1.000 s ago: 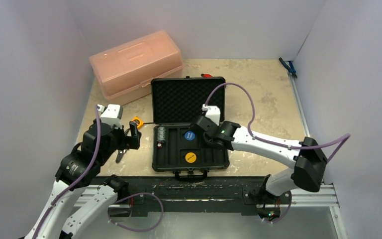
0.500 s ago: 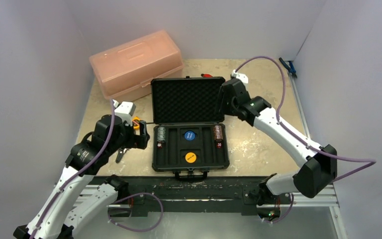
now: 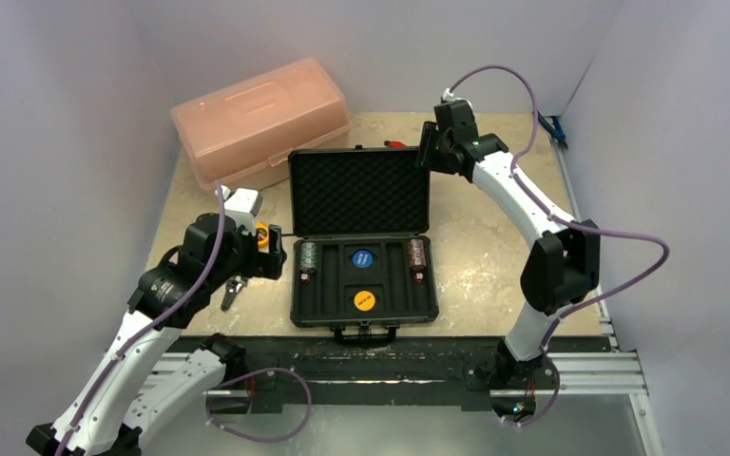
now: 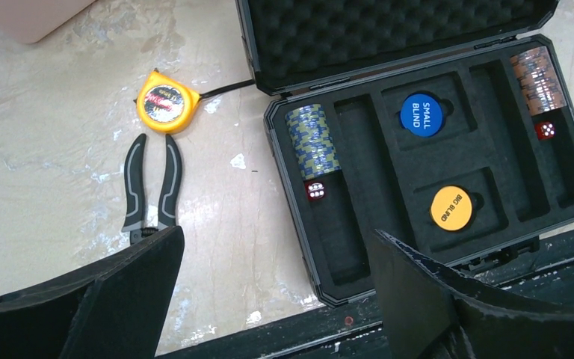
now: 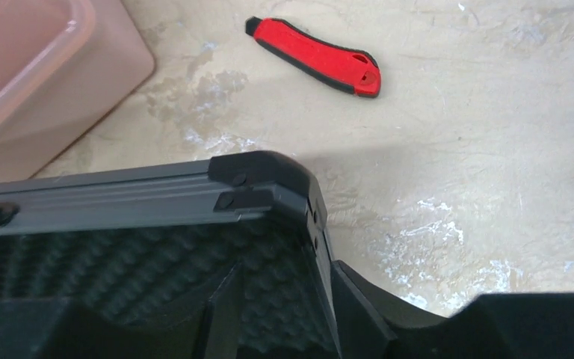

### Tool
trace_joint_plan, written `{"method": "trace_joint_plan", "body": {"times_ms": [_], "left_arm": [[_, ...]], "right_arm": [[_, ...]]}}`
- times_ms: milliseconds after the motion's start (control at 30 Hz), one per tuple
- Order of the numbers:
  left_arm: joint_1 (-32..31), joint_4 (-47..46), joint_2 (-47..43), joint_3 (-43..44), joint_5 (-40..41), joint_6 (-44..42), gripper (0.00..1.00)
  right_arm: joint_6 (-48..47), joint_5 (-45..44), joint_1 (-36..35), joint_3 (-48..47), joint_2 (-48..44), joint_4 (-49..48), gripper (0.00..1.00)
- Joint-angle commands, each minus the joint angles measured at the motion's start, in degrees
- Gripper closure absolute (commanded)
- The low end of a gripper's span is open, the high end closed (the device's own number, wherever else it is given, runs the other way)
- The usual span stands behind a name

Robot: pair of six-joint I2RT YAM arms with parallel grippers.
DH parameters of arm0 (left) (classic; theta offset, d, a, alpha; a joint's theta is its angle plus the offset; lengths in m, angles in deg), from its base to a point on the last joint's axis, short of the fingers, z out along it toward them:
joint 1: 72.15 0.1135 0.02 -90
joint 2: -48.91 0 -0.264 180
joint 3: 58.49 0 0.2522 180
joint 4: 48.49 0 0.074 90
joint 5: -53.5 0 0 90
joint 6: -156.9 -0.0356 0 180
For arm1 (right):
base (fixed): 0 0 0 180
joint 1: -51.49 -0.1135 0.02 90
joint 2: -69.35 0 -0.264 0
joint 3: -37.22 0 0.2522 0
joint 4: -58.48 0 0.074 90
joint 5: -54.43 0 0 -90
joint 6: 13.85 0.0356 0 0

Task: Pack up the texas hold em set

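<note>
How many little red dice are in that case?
2: the left die beside the grey chip stack, the right die beside the brown-red chip stack. More could be hidden.

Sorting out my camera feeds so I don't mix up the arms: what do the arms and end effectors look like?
The left arm and right arm match: white links, bulky black joints, a purple cable looping alongside each. The left end effector and right end effector each have two matte black fingers.
</note>
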Motion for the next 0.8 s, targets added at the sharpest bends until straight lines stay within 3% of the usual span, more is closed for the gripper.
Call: {"method": "trace_joint_plan", "body": {"times_ms": [0,333,567,767], "left_arm": [[0.5,-2.4,-1.1,-0.6,1.2,-1.4,0.07],[0.5,-1.9,-0.5,-0.6,2.0,-1.2,0.07],[0.5,-1.3,0.3,-0.6,-0.4,2.1,0.07],[0.4,-2.3,1.5,-2.5,-6.0,7.1,0.1]], "right_arm": [[-2.0,0.1,0.3,-4.5,3.3,0.8,0.56],[-1.3,-6.7,0.4,-6.6,6.5,1.7,1.0],[1.7,-12.9,1.7,-6.3,5.9,3.5,1.0],[8.3,-17.3,7.6,-4.8,3.3,5.8,1.0]]}}
